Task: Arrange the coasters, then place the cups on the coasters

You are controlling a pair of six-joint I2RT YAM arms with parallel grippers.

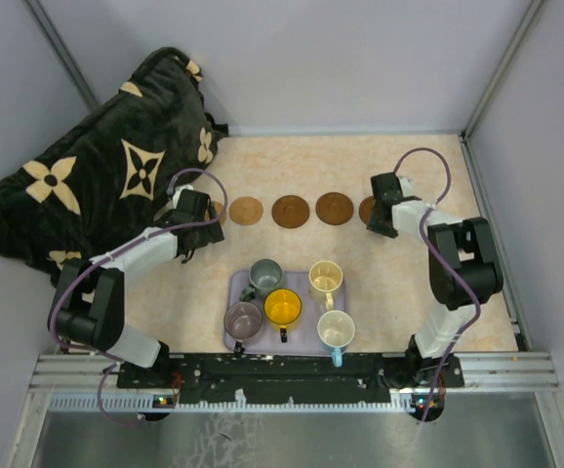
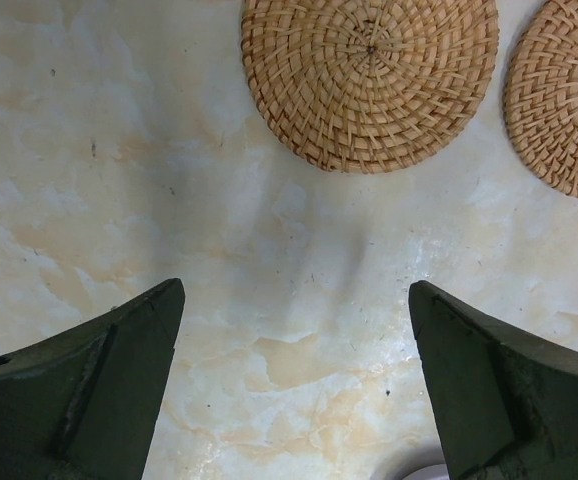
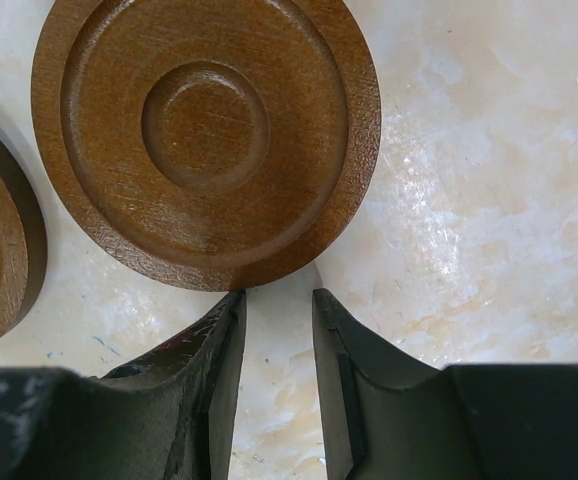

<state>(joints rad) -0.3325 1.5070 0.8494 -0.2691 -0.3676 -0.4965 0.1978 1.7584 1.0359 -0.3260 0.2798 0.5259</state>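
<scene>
Five coasters lie in a row across the table: a woven tan coaster (image 1: 246, 210) (image 2: 369, 80), two dark brown ones (image 1: 290, 211) (image 1: 334, 208), and one at each end half hidden by a gripper. My left gripper (image 1: 204, 229) (image 2: 296, 300) hangs wide open over bare table just short of the woven coasters. My right gripper (image 1: 380, 220) (image 3: 279, 295) has its jaws a narrow gap apart, holding nothing, tips at the rim of a dark wooden coaster (image 3: 206, 130). Grey-green (image 1: 265, 276), cream (image 1: 326, 278), yellow-orange (image 1: 283, 308), mauve (image 1: 243, 319) and pale blue (image 1: 336, 330) cups stand on the tray.
The lavender tray (image 1: 306, 338) sits at the near middle, between the arm bases. A black blanket with cream flower shapes (image 1: 106, 166) is heaped at the back left. Grey walls close in the table on three sides.
</scene>
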